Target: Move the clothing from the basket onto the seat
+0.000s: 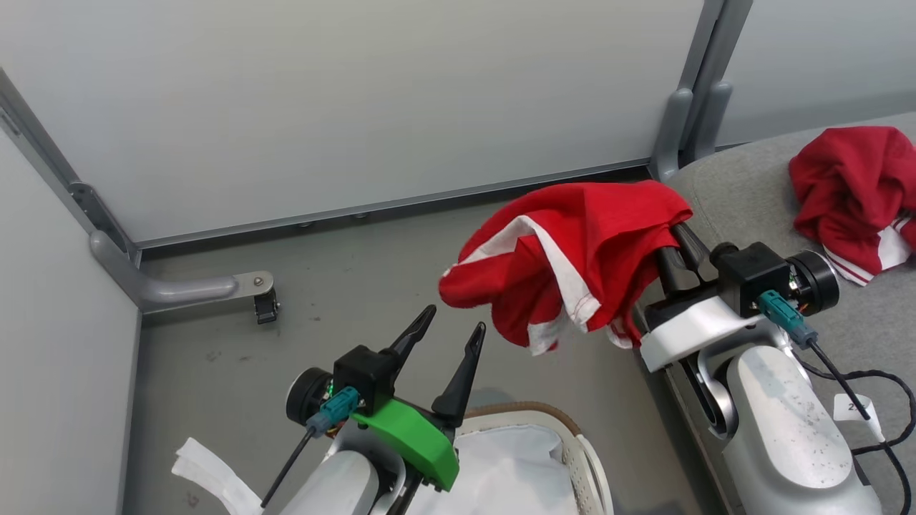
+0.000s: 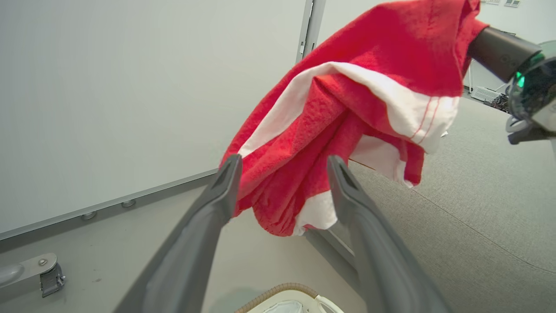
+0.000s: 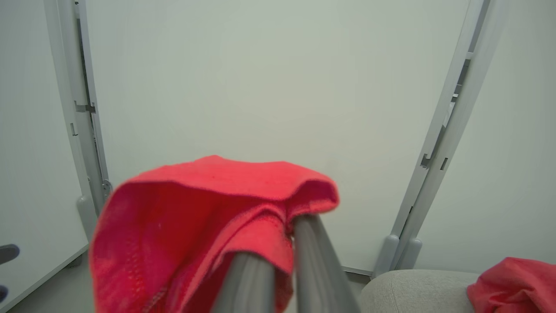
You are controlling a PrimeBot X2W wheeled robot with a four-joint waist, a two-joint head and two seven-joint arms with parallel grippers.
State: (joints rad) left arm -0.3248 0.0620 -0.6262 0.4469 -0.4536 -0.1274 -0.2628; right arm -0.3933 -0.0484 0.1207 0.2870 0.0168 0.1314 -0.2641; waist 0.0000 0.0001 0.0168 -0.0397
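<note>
Red clothing (image 1: 594,236) hangs from the clamped right tool (image 1: 678,247), just beyond the wide-open left tool (image 1: 454,320).

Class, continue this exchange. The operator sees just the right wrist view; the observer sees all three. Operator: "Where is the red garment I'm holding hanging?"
Observer: In the head view the held garment seems to hang mostly over the floor, at the left edge of the seat.
Operator: What is the other arm doing?
Observer: The left end effector is open, lower than the garment and apart from it.
Operator: Any red in the basket?
Observer: The part of the basket in view shows just white lining.
</note>
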